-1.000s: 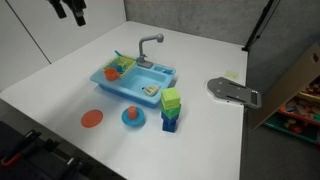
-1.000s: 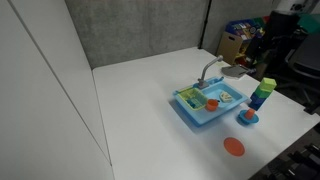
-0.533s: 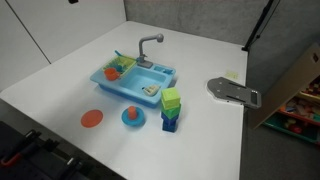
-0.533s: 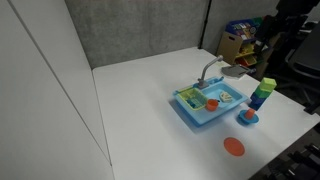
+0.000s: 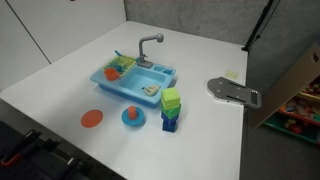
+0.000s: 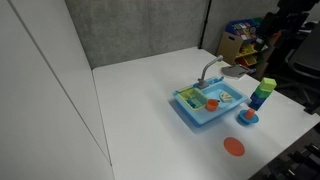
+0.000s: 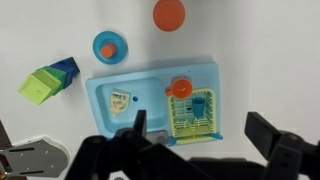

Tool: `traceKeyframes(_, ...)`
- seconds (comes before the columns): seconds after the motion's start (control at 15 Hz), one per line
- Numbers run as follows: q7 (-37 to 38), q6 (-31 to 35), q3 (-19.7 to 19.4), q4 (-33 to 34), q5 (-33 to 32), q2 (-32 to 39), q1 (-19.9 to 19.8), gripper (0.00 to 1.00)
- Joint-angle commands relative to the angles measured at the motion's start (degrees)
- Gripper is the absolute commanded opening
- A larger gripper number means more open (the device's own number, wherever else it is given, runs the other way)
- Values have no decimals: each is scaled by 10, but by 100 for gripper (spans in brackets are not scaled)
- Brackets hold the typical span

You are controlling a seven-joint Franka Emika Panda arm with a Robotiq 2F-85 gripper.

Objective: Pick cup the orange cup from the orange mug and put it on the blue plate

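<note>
End effector (image 7: 200, 140) spread wide, empty, above toy sink (image 7: 150, 85); orange cup (image 7: 110, 46) on blue plate (image 7: 97, 51)

In the middle of the desk (image 5: 60, 60), a toy sink (image 5: 120, 87) with a tap (image 5: 150, 42) at its back edge and a rack (image 7: 192, 112) in one basin. Near its front side, a cup (image 5: 132, 114) on a plate (image 5: 132, 125), between a second plate (image 5: 92, 118) and stacked blocks (image 5: 171, 108), all apart.
</note>
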Motion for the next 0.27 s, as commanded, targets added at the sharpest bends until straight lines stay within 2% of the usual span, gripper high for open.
traceKeyframes(0.0, -3, -1, 13, 0, 3, 1, -13, 100)
traceKeyframes(0.2, -3, -1, 14, 0, 3, 2, -13, 100)
